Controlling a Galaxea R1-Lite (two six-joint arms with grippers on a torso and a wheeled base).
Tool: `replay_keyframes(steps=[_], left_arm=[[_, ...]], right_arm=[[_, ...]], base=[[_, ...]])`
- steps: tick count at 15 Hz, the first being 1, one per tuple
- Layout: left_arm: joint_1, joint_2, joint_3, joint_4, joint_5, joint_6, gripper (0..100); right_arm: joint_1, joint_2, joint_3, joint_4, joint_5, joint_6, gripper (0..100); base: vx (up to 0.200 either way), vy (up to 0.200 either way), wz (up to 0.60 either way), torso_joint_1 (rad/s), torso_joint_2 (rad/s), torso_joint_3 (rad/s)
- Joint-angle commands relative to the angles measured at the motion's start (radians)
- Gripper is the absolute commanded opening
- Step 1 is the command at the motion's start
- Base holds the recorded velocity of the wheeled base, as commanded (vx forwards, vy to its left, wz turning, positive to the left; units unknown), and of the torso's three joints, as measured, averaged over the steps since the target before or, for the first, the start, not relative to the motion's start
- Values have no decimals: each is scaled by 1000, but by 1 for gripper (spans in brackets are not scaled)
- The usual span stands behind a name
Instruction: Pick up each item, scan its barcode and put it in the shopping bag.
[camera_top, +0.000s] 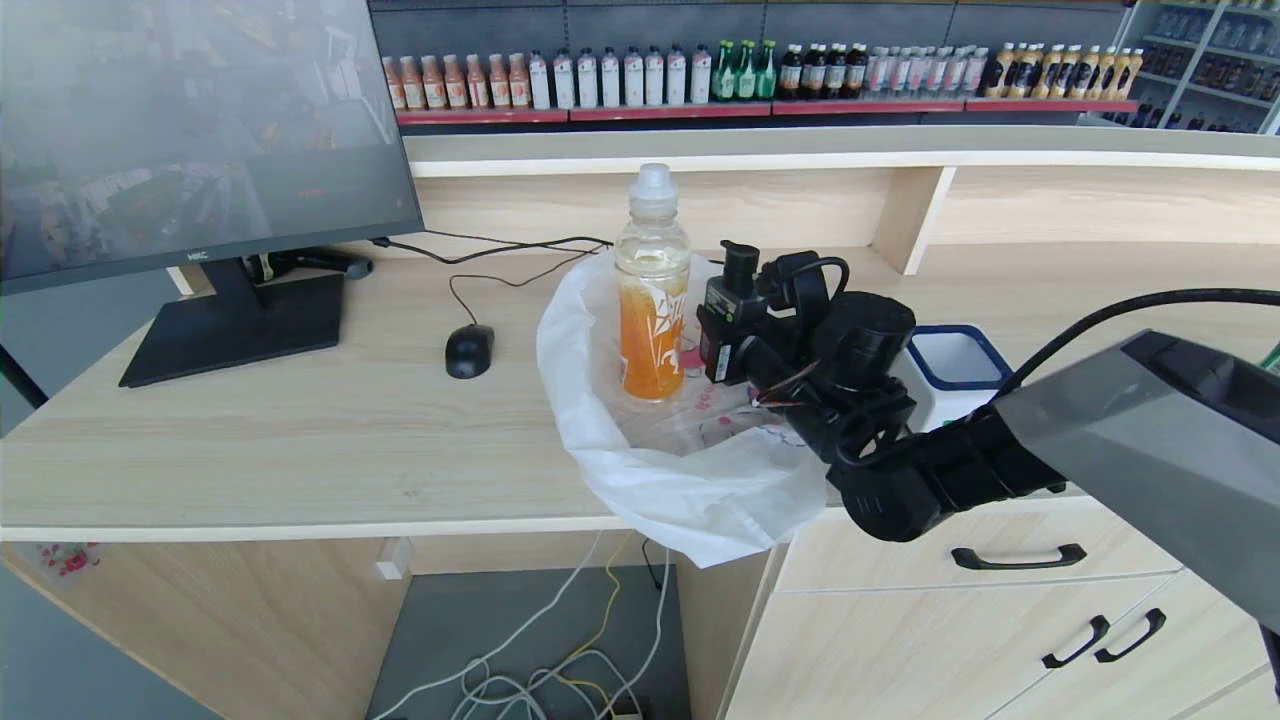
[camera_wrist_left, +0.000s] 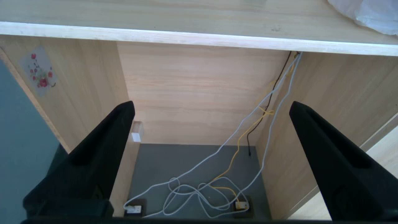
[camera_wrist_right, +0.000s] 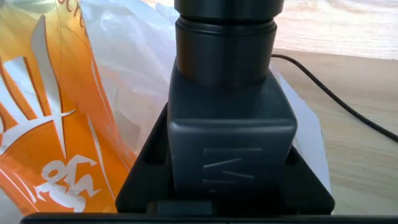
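Bottle (camera_top: 652, 300) upright in shopping bag (camera_top: 590, 430); right gripper (camera_top: 728, 345) clamps black scanner (camera_top: 741, 268) just beside it; left gripper (camera_wrist_left: 211, 112) spread wide below counter (camera_wrist_left: 155, 15) edge.

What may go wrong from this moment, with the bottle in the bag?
1. The bottle stands upright on loose bag film, and the right tool with the scanner is close beside it; a nudge may tip it.
2. The bag hangs over the counter edge, so it may slide off.
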Motion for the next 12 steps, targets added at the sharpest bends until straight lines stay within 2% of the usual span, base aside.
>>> replay_keyframes(steps=[1,12], left_arm=[[0,0,1,0,0,0,100],[0,0,-1,0,0,0,100]], right_arm=[[1,5,1,2,0,-1,0],[1,14,30,4,0,0,0]], base=[[0,0,0,0,0,0],[0,0,0,0,0,0]])
